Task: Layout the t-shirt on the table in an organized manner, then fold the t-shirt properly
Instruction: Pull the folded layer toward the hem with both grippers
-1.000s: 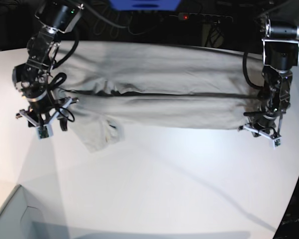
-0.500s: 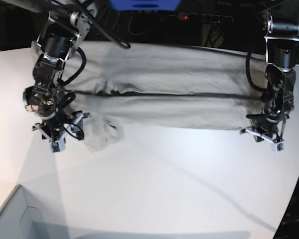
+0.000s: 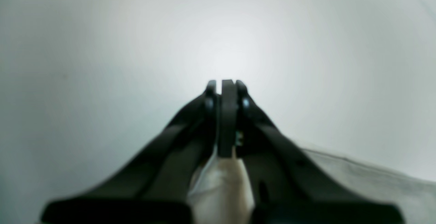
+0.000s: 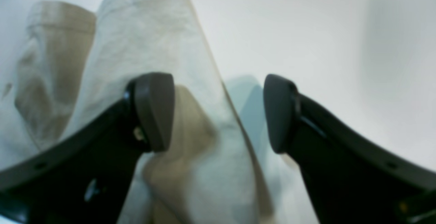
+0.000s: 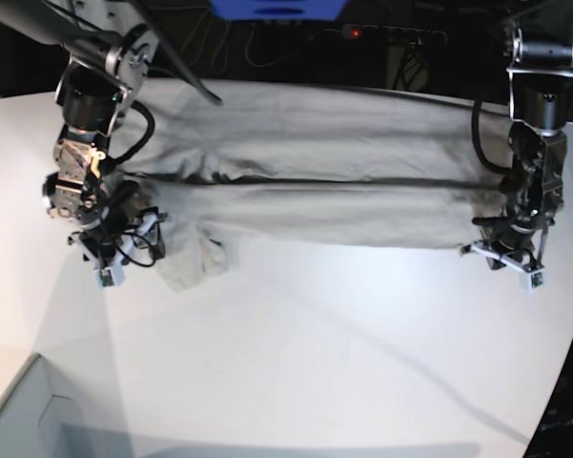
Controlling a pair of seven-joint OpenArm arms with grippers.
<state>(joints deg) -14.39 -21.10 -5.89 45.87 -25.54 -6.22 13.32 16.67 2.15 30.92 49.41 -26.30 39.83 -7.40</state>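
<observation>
Light grey-beige cotton t-shirt (image 5: 315, 172) stretched across big white table (image 5: 315, 363). Left gripper (image 3: 224, 91) pinched onto hem, right gripper (image 4: 218, 115) wide open, holding nothing. Could drag cloth crooked, bunching that loose sleeve.

No text, label or number can be read anywhere.

My base view is sharp, lit from above, with the table (image 5: 315, 353) bright white and long soft arm shadows crossing it; its corners curve and darken. Both wrist views are soft: the fingers (image 4: 153, 111) blur up close, and a pale glare spot whitens the middle of the left one.
</observation>
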